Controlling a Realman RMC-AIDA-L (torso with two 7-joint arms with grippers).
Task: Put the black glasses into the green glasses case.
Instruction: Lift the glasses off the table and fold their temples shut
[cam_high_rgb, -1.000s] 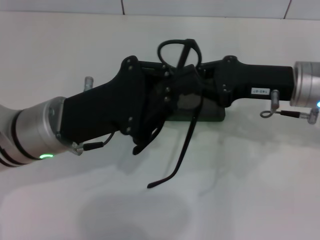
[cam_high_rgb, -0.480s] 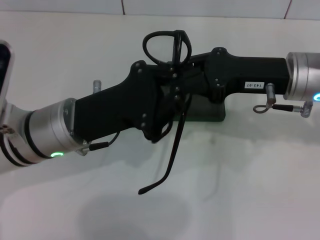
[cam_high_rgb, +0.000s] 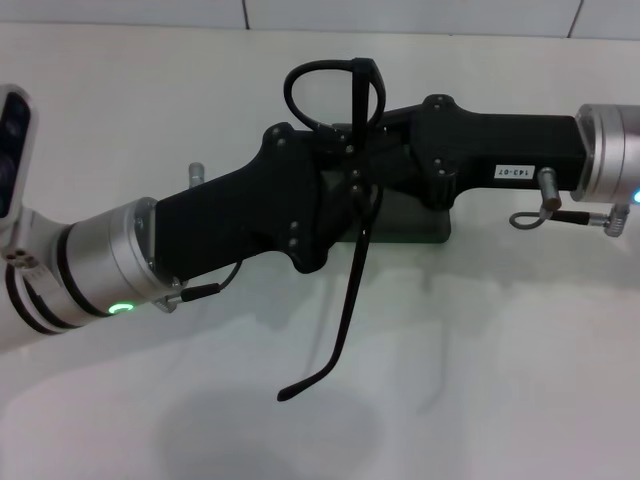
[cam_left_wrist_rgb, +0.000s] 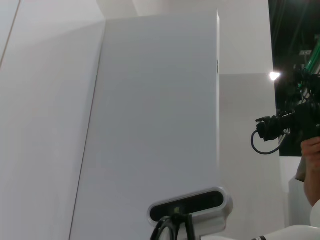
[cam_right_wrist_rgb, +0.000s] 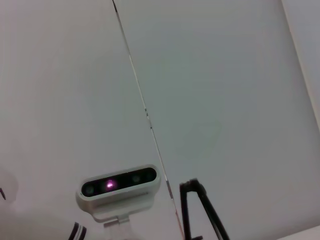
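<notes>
Grip: black glasses are held between left gripper and right gripper; finger states cannot be told.
Risk: 1 temple hangs loose; it could be snagged on green glasses case.

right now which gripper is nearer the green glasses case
Hard to separate: both meet above the green glasses case. The right gripper reaches in over its top, the left gripper covers its left end, and the black glasses hang between them.
</notes>
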